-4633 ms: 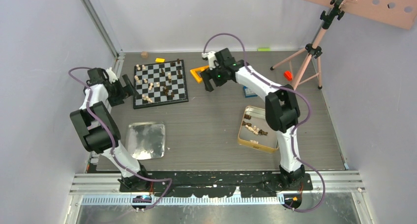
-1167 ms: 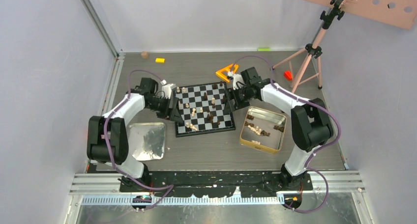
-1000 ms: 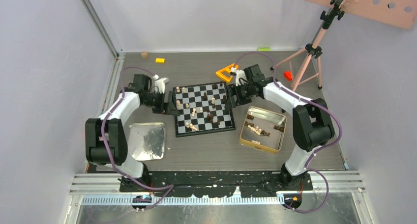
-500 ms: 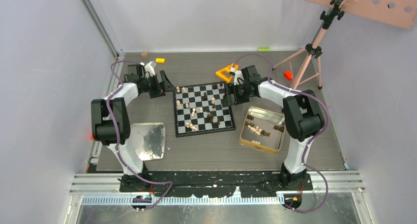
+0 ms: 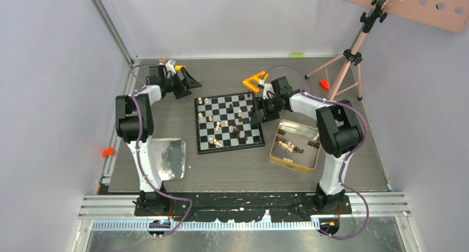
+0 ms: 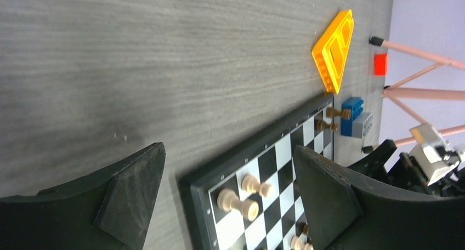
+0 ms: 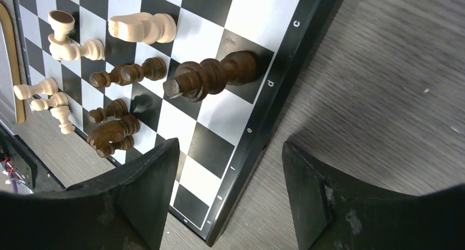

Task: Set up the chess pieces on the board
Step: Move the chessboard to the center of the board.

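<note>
Board (image 5: 224, 109) lies flat mid-table (image 5: 232, 169), slightly rotated. It has black and white checks and a thin black border; the right wrist view shows small white letters along that border.

Chess pieces (image 5: 218, 124) are tiny turned wood, light tan and dark brown. They are scattered over the squares with colours mixed, not lined up in rows. Two tan ones sit by the far-left corner and two dark ones by the far-right corner. A cluster of dark ones (image 7: 112, 134) is near the edge closest to the arms. More pieces of both colours lie in the gold-rimmed tin (image 5: 303, 135), just right of the board.

Left pincer (image 6: 227, 157) is spread wide with nothing between its fingers. It is off the board, past the far-left corner, over bare table.

Right pincer (image 7: 230, 146) is also spread wide and empty. It is low at the board's right edge, with the border showing between its fingers; can't tell if it touches.

Silver tray (image 5: 166, 158) lies left of the board, nearer the arms. Orange triangle (image 5: 253, 80) and blue brick (image 6: 352, 108) sit beyond the far-right corner.
</note>
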`<state>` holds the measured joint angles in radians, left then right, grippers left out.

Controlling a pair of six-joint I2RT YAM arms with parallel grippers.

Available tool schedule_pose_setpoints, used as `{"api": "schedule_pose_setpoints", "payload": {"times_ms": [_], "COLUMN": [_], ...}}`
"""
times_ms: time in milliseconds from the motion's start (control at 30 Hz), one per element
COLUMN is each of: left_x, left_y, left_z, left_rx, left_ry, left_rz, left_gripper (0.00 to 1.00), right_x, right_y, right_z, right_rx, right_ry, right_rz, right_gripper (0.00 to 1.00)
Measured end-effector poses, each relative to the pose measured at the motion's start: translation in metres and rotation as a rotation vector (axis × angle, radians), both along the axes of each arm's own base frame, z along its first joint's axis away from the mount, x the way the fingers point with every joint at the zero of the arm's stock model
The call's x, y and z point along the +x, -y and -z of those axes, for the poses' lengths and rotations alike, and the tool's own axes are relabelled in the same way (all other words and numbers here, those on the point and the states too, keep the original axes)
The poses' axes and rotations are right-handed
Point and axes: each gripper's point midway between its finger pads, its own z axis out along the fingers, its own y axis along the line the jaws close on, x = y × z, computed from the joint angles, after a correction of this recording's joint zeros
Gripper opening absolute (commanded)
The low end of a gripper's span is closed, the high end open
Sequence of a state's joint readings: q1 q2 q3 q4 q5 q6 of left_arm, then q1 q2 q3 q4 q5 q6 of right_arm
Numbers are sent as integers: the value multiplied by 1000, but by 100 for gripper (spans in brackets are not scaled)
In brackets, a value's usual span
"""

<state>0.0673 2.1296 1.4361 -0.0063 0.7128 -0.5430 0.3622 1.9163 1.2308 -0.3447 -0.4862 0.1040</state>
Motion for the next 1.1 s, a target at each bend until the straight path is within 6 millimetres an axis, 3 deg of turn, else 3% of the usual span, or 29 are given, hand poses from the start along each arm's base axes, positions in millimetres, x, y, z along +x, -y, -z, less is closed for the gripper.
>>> {"api": "schedule_pose_setpoints", "payload": {"times_ms": [133,267,533,800,1100], "left_x": [16,20,-3,-41,-60], "left_y": [7,23,64,70,87], "left_z": [10,14,17,18,19], "left_rx": [-42,-93,-181,-213,-197], "left_ry": [-26,-44,-73,-138,-159], "left_rz": [-13,0,72,103,168], "left_gripper": [83,76,75,74,74], "right_x": [-1,-3,-13,-53,-109], "right_y": [-1,-2,-5,-10,-17], "right_z": [2,2,3,3,-7], "right_rx": [11,20,64,76,80], "right_ry": [-10,-16,-35,-88,-132], "right_rz": [-4,-8,-31,-79,-166], "right_gripper": [71,69,67,68,68]}}
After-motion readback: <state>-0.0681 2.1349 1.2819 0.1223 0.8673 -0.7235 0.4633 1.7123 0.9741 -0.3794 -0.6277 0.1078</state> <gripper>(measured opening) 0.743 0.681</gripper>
